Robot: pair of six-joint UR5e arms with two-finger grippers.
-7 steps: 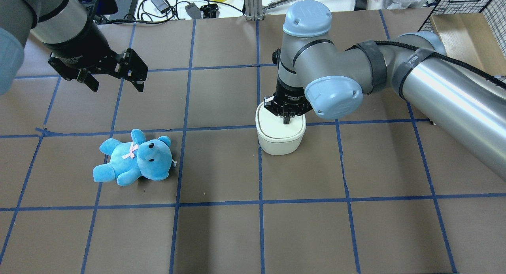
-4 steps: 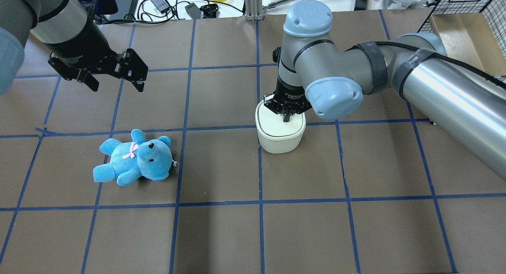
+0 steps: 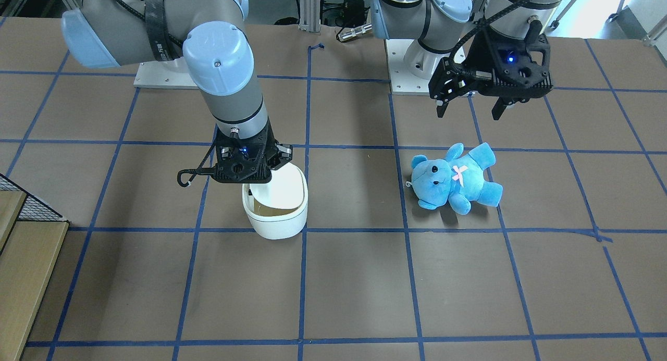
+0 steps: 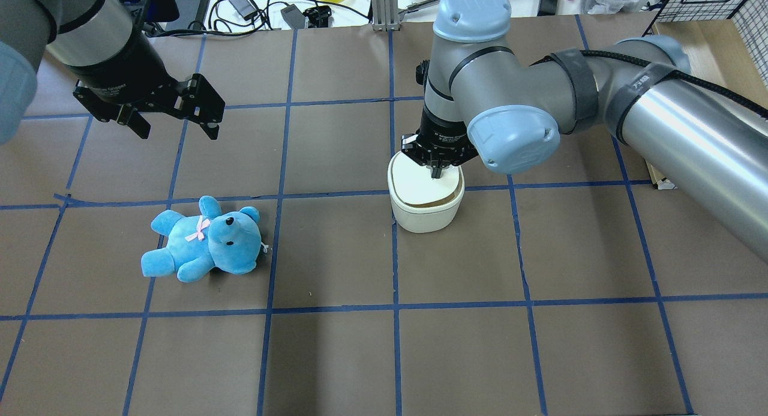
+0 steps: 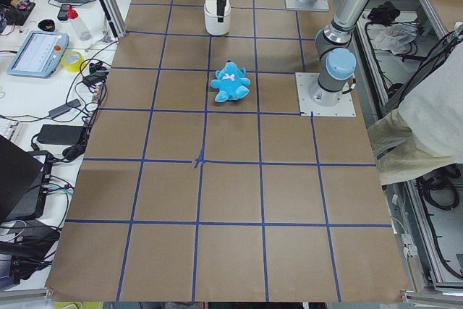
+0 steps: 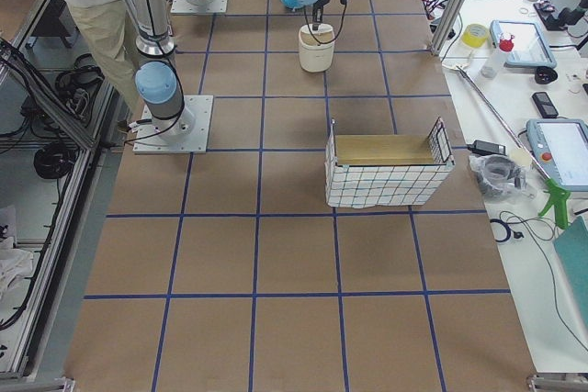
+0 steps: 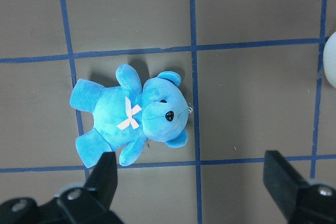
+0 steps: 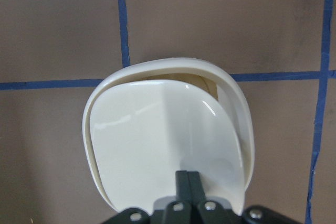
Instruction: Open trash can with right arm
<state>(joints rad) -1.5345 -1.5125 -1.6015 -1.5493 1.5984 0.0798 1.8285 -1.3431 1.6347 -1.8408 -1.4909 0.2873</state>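
Glossy lid [image 4: 416,186] now tipped ajar on rounded trash can [image 4: 423,221], right end effector [image 4: 437,174] pinched closed

My right arm [image 4: 660,122] comes in from 3 o'clock in the overhead view, wrist pointing straight down, right gripper [image 4: 436,173] with its fingers pressed together. My left arm [image 4: 90,32] is up at 10 o'clock, left gripper [image 4: 178,131] hanging with fingers spread wide

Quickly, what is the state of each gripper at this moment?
Left gripper: open, holding nothing.
Right gripper: closed, gripping nothing, its tips on the tilted lid of the trash can.
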